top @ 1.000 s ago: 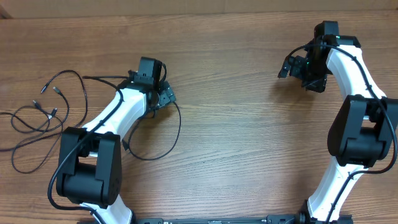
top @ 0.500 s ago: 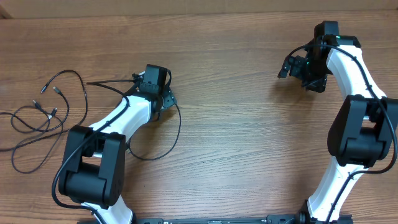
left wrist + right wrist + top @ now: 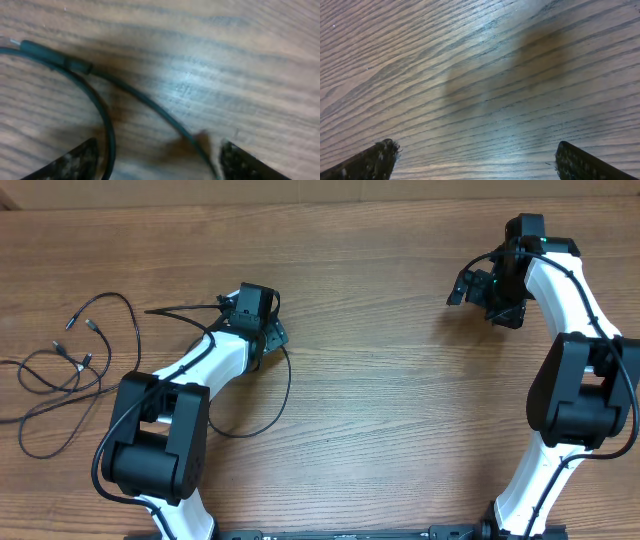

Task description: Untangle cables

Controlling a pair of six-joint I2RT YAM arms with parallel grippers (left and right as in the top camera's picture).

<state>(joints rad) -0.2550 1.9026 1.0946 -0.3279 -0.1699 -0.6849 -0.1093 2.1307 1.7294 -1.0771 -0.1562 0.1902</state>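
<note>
Several thin black cables lie in a loose tangle (image 3: 70, 360) at the table's left edge. One more black cable (image 3: 283, 385) runs from a free end (image 3: 147, 311) under my left gripper (image 3: 268, 335) and loops down toward the front. In the left wrist view, two strands of that cable (image 3: 107, 132) cross the gap between the fingers (image 3: 70, 162), and its plug (image 3: 45, 52) lies at the upper left. The left gripper (image 3: 160, 165) is open, low over the wood, its jaws on either side of the strands. My right gripper (image 3: 468, 288) (image 3: 477, 162) is open over bare wood at the far right.
The wooden table (image 3: 380, 400) runs from the cable tangle to the right arm. Both arm bases (image 3: 150, 460) stand at the front edge. A pale wall strip (image 3: 300, 190) borders the back.
My left gripper has slid a little to the right and its jaws have narrowed somewhat. The cable's free end has stayed where it was. The right arm has not moved.
</note>
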